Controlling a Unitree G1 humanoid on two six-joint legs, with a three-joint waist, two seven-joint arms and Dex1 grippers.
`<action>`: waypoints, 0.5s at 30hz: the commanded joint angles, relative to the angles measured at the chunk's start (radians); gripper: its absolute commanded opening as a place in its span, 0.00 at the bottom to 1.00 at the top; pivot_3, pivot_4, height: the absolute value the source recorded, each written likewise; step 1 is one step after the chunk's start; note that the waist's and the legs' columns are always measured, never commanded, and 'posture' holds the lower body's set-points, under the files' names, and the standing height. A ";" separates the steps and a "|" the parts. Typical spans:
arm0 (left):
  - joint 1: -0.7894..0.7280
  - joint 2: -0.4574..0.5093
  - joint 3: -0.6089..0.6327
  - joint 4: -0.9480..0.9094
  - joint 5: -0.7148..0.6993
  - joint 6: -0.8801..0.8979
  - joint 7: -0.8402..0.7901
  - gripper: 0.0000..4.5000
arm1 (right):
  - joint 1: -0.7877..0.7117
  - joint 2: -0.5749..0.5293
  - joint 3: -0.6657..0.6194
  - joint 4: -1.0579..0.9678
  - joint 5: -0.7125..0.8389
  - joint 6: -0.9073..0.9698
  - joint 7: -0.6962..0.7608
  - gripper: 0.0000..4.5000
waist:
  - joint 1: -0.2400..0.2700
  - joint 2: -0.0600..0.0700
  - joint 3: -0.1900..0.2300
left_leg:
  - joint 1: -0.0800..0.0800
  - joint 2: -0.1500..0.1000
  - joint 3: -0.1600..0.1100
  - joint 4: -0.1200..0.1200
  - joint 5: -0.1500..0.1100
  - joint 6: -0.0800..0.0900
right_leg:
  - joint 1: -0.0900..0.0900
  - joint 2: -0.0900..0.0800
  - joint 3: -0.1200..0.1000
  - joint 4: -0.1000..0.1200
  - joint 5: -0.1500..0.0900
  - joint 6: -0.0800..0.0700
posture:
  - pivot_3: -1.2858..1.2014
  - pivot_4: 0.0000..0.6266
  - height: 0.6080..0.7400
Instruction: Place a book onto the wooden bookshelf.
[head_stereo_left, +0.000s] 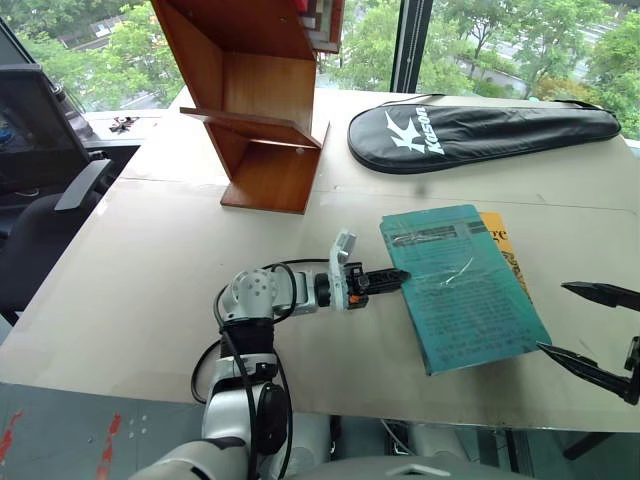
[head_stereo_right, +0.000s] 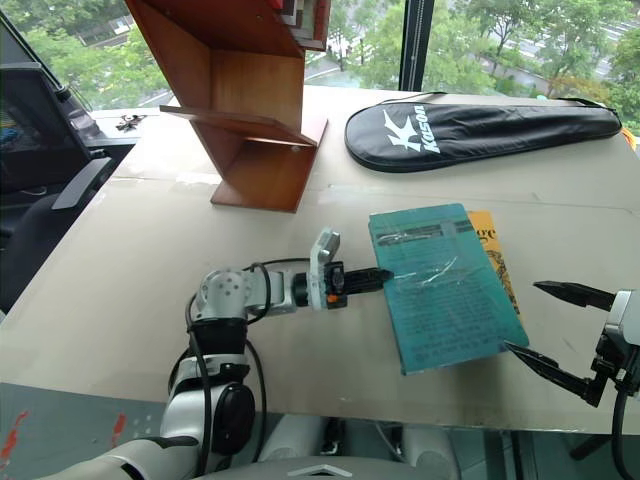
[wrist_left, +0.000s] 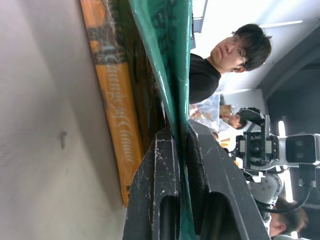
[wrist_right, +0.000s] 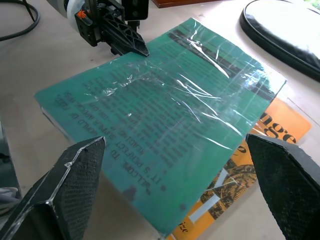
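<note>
Book (head_stereo_left: 462, 290) held up over table (head_stereo_left: 150, 280), near-right, just above yellow book (head_stereo_left: 508, 255); long axis runs near-far. Left gripper (head_stereo_left: 400, 277) clamped on book's left edge, pointing right. Right gripper (head_stereo_left: 598, 330) spread wide, just right of book. Wooden bookshelf (head_stereo_left: 255, 110) far-left.

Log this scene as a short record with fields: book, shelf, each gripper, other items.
book: teal book held up just above the yellow book, over the table
shelf: wooden bookshelf at the far side, apart from the book
left gripper: left gripper shut on the teal book's edge
right gripper: right gripper open, near the book's other side, not touching
other: black racket bag
</note>
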 joint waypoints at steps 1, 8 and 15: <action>0.008 0.015 0.033 -0.040 -0.057 0.003 -0.044 0.01 | -0.009 0.001 0.010 0.001 -0.006 -0.023 -0.013 1.00 | 0.000 0.000 0.000 | 0.000 0.000 0.000 0.000 0.000 0.000 | 0.000 0.000 0.000 0.000 0.000 0.000 | 0.52 0.24 1.00; -0.022 0.123 0.147 -0.260 -0.158 -0.016 -0.021 0.01 | -0.096 -0.018 0.059 0.046 -0.003 -0.037 -0.025 1.00 | -0.005 0.000 0.000 | -0.001 0.000 0.000 0.000 0.000 0.000 | -0.002 0.000 0.000 0.001 0.000 0.000 | 0.52 0.24 1.00; -0.022 0.557 -0.076 -0.685 0.163 -0.554 -0.312 0.01 | -0.271 -0.023 0.159 0.118 0.014 -0.031 -0.058 1.00 | -0.005 -0.002 0.002 | -0.003 0.000 -0.001 -0.002 0.000 -0.001 | -0.004 -0.001 0.000 -0.001 0.000 -0.001 | 0.52 0.24 1.00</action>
